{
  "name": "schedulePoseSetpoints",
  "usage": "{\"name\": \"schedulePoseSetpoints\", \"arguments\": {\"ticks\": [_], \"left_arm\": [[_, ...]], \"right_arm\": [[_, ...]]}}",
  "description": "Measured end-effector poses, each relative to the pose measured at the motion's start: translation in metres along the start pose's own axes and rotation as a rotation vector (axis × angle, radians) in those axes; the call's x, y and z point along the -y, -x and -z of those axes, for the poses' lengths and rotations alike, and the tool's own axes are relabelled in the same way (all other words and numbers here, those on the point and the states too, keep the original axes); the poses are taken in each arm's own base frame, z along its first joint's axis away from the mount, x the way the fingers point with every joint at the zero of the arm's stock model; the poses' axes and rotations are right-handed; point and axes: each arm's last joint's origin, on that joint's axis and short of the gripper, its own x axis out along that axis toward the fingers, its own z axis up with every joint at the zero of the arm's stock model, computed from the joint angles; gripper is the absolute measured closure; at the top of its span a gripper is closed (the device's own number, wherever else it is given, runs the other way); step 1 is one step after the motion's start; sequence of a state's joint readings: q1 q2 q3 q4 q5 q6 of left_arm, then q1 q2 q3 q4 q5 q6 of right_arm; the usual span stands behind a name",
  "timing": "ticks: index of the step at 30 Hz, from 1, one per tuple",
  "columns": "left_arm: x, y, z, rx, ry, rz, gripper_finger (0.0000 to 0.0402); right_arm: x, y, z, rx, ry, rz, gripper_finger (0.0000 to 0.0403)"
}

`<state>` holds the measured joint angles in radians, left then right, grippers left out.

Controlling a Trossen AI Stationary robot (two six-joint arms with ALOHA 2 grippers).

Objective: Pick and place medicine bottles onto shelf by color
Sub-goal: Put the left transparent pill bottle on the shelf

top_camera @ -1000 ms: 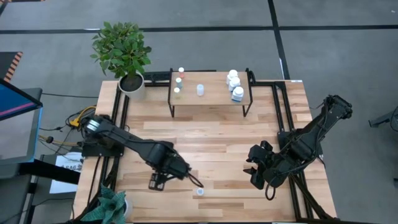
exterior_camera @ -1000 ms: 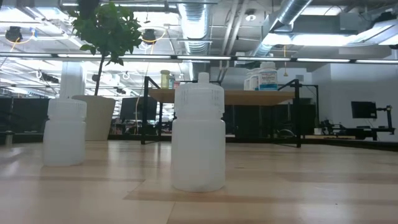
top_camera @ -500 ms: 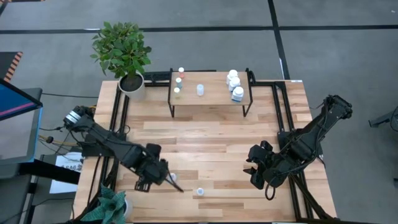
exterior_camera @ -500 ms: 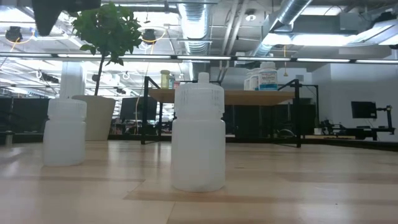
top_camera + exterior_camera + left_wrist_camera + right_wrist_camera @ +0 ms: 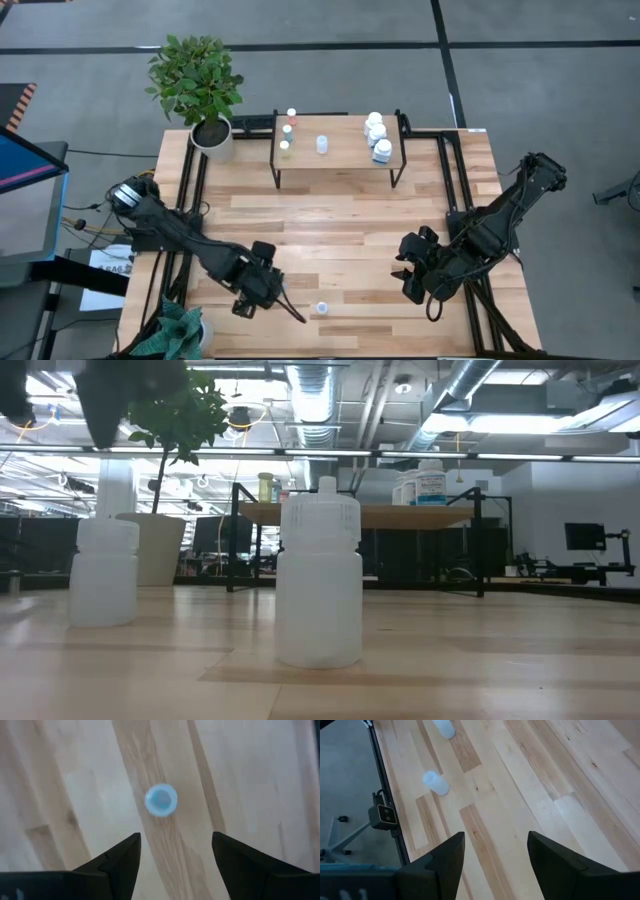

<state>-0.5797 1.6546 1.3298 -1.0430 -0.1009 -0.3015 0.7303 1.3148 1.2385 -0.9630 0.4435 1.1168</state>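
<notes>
Left gripper [image 5: 175, 851] swung back over a blue-capped vial [image 5: 161, 799], fingers spread, nothing pinched — lining up the next pick.

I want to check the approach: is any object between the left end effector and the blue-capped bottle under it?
Nothing visible. In the left wrist view, the blue-capped bottle stands alone on bare table, ahead of the open left end effector.

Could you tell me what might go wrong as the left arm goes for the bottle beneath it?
1. The left gripper hangs open above a light-blue-capped bottle that sits ahead of its fingertips, not between them; closing from here could miss or tip it.
2. A second bottle stands close by on the table; the arm could knock it over.
</notes>
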Motion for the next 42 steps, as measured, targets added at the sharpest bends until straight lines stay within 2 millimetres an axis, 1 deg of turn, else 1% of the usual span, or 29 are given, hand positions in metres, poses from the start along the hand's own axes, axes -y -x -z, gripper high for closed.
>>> {"name": "schedulePoseSetpoints", "arguments": {"ticks": [5, 8, 13, 18, 21, 24, 30, 34, 37, 42], "left_arm": [[0.003, -0.030, -0.010, -0.046, -0.014, -0.016, 0.0170], [-0.002, -0.040, -0.013, -0.074, 0.036, -0.043, 0.0170], [-0.013, -0.042, -0.017, -0.067, 0.074, -0.052, 0.0170], [-0.016, -0.043, -0.019, -0.074, 0.059, 0.005, 0.0170], [-0.017, -0.043, -0.019, -0.077, 0.055, 0.016, 0.0162], [-0.017, -0.043, -0.019, -0.074, 0.059, 0.016, 0.0142], [-0.018, -0.043, -0.020, -0.066, 0.086, 0.009, 0.0085], [-0.016, -0.046, -0.024, -0.038, 0.065, 0.017, 0.0065], [-0.015, -0.053, -0.028, -0.025, 0.070, 0.017, 0.0064], [-0.013, -0.078, -0.028, -0.107, 0.052, 0.000, 0.0069]], "right_arm": [[0.000, 0.000, 0.000, 0.000, 0.001, 0.001, 0.0163], [0.000, 0.000, 0.000, 0.000, 0.002, 0.000, 0.0163], [0.000, 0.000, 0.000, 0.000, 0.002, 0.000, 0.0163], [0.000, 0.000, 0.000, 0.000, 0.002, 0.000, 0.0163], [0.000, 0.000, 0.000, 0.000, 0.002, 0.000, 0.0163], [0.000, 0.000, 0.000, 0.000, 0.002, 0.000, 0.0163], [0.000, 0.000, 0.000, 0.000, 0.024, 0.000, 0.0163], [0.000, 0.000, 0.000, 0.000, 0.026, 0.000, 0.0163], [0.000, 0.000, 0.000, 0.000, 0.027, 0.001, 0.0163], [0.001, 0.000, 0.000, -0.004, 0.033, 0.008, 0.0163]]}}
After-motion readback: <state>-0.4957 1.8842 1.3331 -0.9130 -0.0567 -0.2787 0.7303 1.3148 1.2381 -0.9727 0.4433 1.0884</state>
